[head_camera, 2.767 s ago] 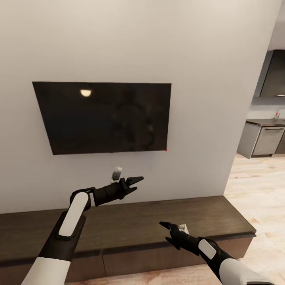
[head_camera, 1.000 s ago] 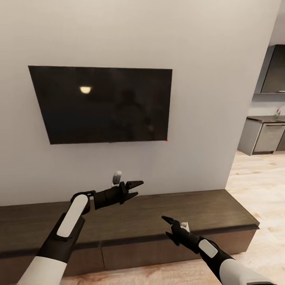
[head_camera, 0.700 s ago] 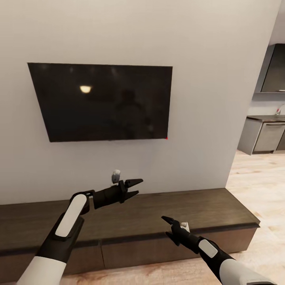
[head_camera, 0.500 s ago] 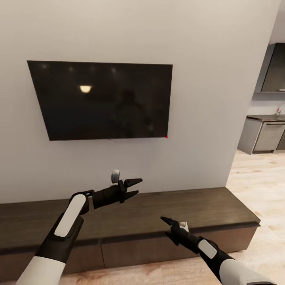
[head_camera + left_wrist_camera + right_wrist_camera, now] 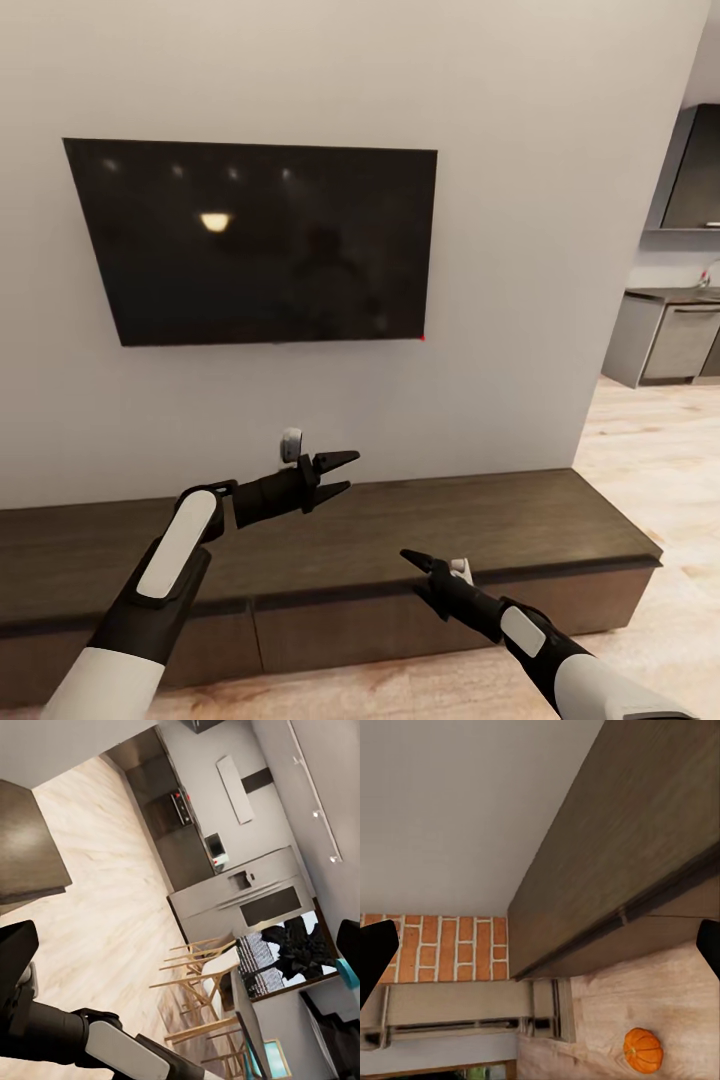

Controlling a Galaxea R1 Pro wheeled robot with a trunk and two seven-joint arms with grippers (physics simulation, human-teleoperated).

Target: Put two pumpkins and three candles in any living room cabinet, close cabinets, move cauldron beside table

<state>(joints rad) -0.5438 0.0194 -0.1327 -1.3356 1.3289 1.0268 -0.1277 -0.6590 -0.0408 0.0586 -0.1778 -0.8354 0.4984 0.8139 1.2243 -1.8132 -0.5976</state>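
Closed cabinet (image 5: pixel 330 560); both jaws open

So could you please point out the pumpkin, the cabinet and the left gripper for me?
pumpkin (image 5: pixel 643 1050): right wrist view, on its orange ribbed body.
cabinet (image 5: pixel 480 520): head view, on its bare dark top.
left gripper (image 5: pixel 343 473): head view, between its spread fingertips.

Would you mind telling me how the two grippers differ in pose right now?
The left gripper is raised in front of the wall, above the cabinet top, while the right gripper hangs lower, at the cabinet's front edge. The left points rightward; the right points up and left. Both are open and hold nothing.
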